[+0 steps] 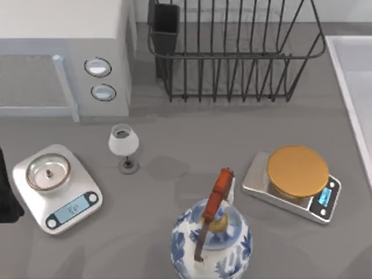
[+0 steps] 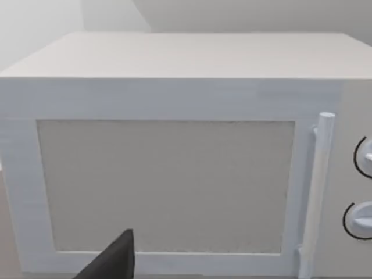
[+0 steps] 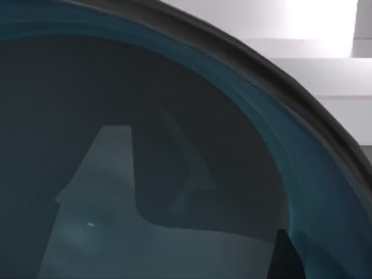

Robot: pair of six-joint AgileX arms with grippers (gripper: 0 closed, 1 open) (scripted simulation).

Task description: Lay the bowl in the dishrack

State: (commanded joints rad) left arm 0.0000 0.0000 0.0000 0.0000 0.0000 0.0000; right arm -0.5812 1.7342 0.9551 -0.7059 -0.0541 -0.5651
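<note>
A dark teal bowl (image 3: 145, 116) sits very close in the right wrist view, its inside and curved rim facing the camera. My right gripper is shut on the bowl, with one dark fingertip (image 3: 283, 256) showing at its lower rim. The dishrack (image 1: 232, 55) is a black wire rack at the back of the table, right of centre, with a dark cutlery cup (image 1: 165, 23) at its left corner. Nothing lies between its tines. My left arm (image 1: 6, 192) stays parked at the table's left edge, and its gripper (image 2: 116, 261) faces the microwave.
A white microwave (image 1: 64, 52) stands back left, beside the rack. A wine glass (image 1: 124, 142), a silver scale (image 1: 58, 186), a blue-and-white teapot (image 1: 212, 241) and a scale with an orange plate (image 1: 296, 180) stand in front. A white basin (image 1: 357, 75) runs along the right edge.
</note>
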